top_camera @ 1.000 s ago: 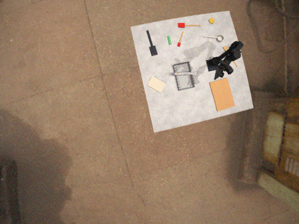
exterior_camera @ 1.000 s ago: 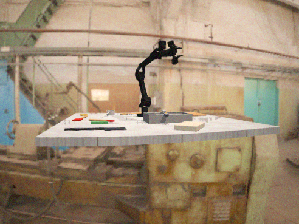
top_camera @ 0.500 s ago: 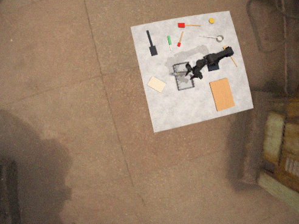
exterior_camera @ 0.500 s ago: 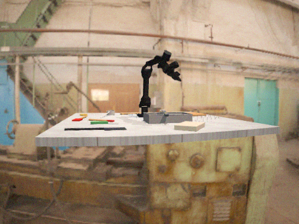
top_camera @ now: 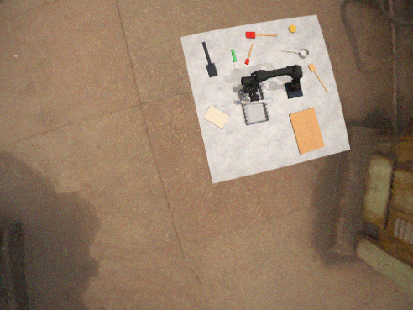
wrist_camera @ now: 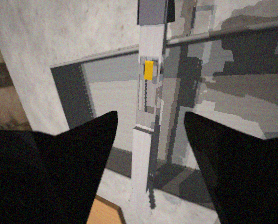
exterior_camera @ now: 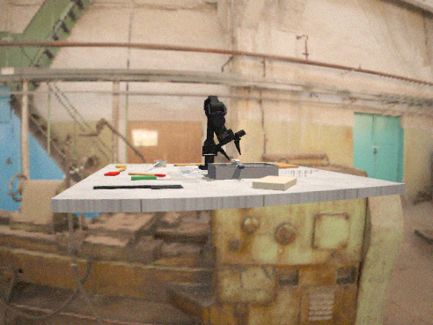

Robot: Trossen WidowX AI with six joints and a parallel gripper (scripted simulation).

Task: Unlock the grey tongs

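The grey tongs lie closed across the grey roasting tin. A small yellow piece shows on them near the darker hinge end, which is at the top of the wrist view. My gripper is open and empty. It is above the tin, and its fingers appear on either side of the tongs in the wrist view, not touching them. The orange wooden board lies flat, away from the tin.
A cream block lies beside the tin. A black spatula, a green-handled tool, two red-headed tools, a strainer, a yellow disc and a wooden-handled tool lie around the arm.
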